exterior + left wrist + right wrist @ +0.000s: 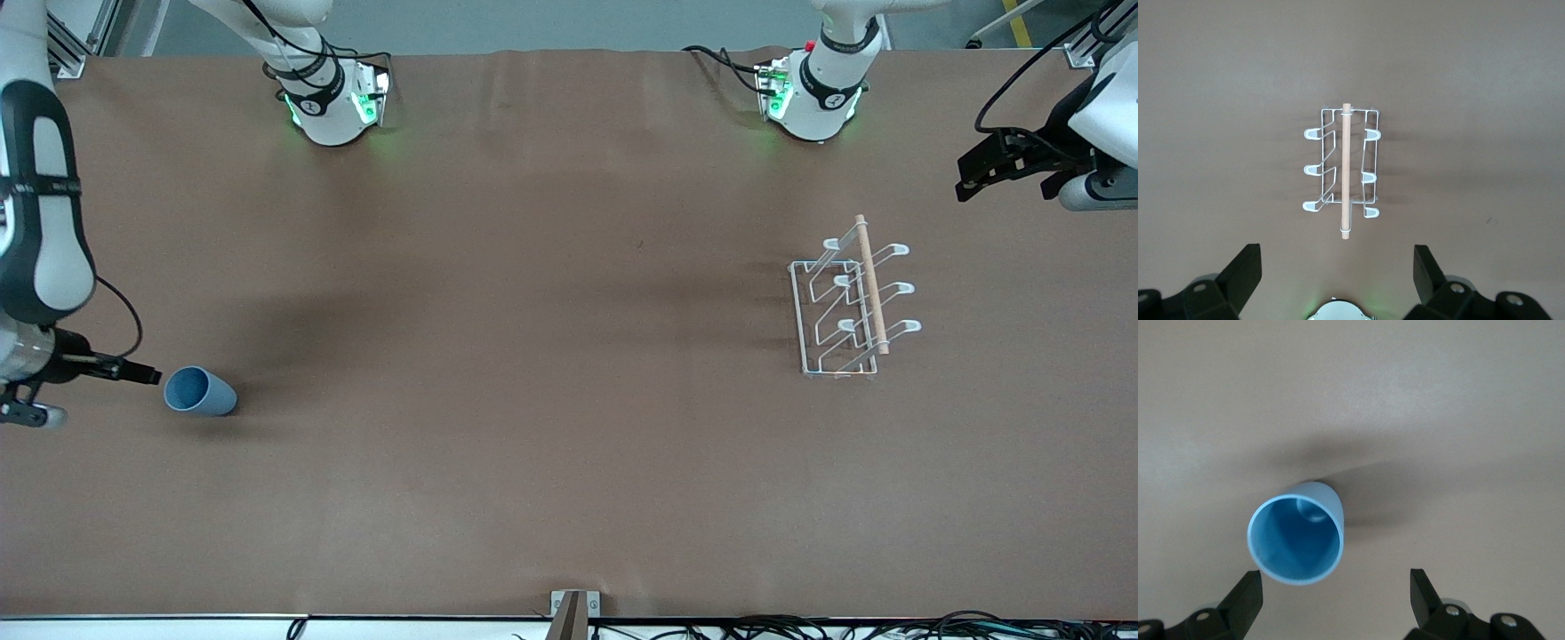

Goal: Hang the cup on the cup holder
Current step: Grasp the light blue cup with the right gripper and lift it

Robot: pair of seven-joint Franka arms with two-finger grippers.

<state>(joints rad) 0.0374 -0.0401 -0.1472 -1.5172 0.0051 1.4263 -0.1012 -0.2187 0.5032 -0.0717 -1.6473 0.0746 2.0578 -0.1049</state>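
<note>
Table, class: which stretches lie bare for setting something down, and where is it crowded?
Bare: the wide middle between the cup and the rack, and the strip nearer the front camera. Crowded: around the cup, where the open right gripper hovers.

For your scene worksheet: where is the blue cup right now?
The cup lies on its side on the table toward the right arm's end, apart from the rack. The open right pincer is by its mouth.
</note>
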